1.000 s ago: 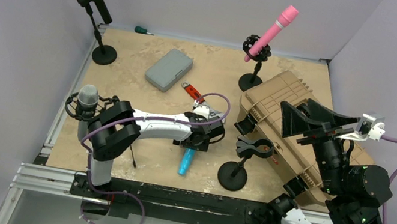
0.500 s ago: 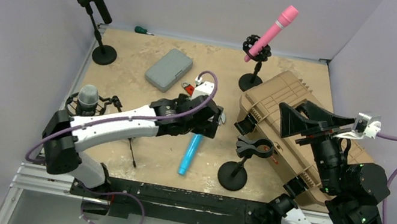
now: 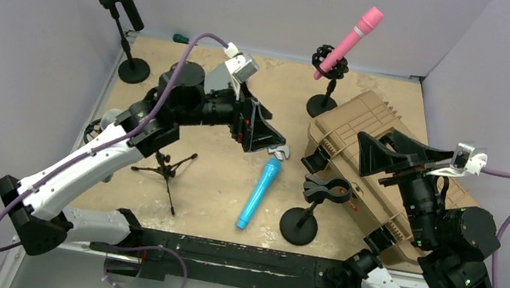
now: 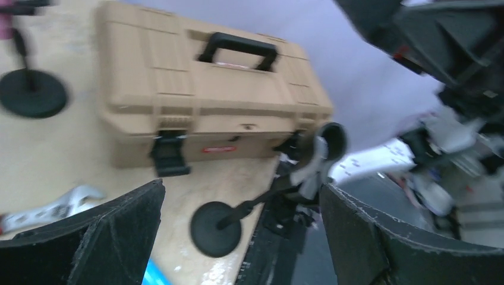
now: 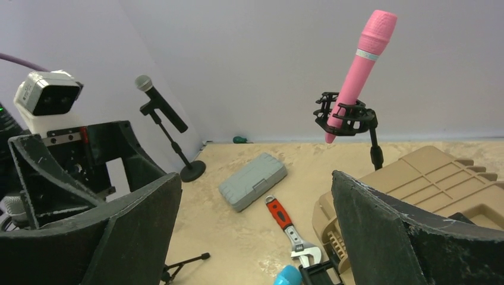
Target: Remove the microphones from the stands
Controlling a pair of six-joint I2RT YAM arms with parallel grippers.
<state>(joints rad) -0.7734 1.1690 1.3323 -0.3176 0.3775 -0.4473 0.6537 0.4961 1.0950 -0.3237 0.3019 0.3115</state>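
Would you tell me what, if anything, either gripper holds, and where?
Nothing: left gripper and right gripper stand open; the blue microphone lies on the table.

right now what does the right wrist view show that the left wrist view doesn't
Only the right wrist view: the whole pink microphone in its shock mount, the black microphone on its stand, the gray case and the red handle of the wrench.
Only the left wrist view: the black handle of the tan toolbox and the round base of the empty stand.
Both: the tan toolbox, the wrench's silver jaw end, and a sliver of the blue microphone at the bottom edge.
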